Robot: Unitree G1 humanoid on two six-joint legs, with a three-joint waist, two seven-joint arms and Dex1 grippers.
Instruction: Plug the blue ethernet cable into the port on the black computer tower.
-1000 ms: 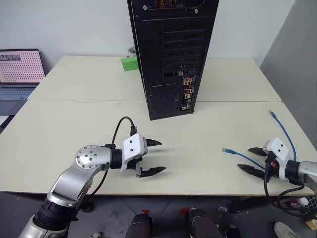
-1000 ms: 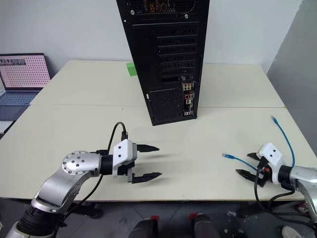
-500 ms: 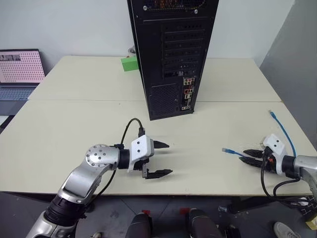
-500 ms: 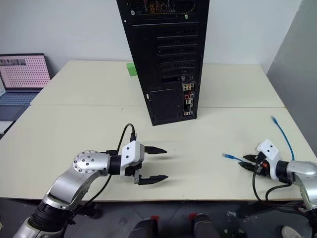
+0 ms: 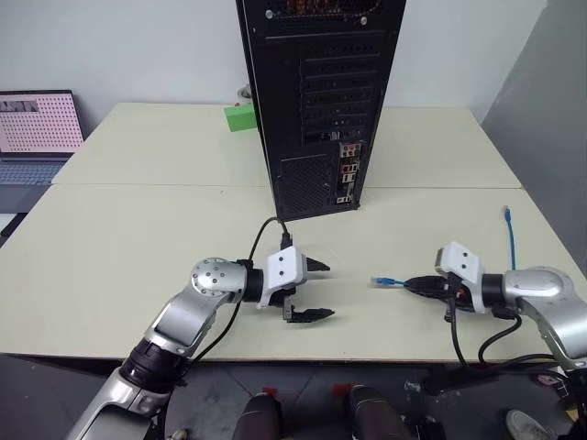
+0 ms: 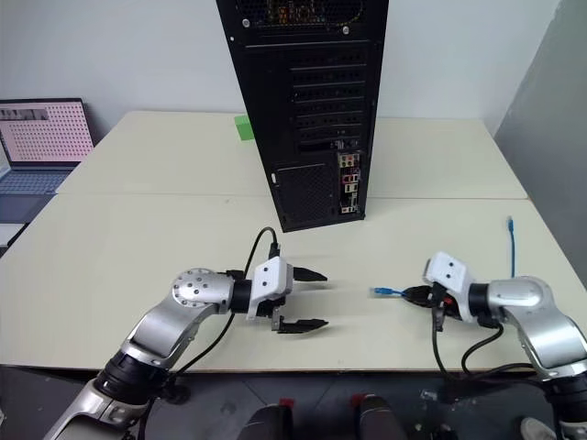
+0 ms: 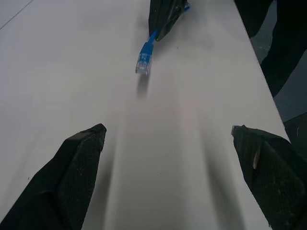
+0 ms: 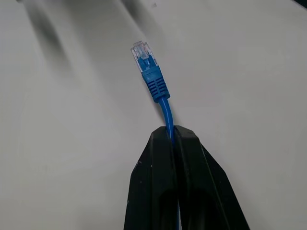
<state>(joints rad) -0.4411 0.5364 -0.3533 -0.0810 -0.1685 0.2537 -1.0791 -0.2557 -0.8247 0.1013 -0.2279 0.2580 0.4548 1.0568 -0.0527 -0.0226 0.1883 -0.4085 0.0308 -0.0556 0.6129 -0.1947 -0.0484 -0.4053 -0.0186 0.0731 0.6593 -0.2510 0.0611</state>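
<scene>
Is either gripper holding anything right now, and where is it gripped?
Right gripper pinches the blue cable just behind its plug; left gripper holds nothing.

Tower [image 5: 316,101] stands mid-table [image 5: 110,238] — cable plug [image 5: 382,280] before it, between both tools

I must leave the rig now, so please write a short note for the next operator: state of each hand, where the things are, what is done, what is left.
Right hand: shut on the blue ethernet cable just behind its plug, which sticks out free above the table.
Left hand: open, empty, facing that plug.
Black computer tower: upright at mid-table, port strip facing the robot.
Done: cable gripped.
Left: carry the plug to the port and push it in.
</scene>
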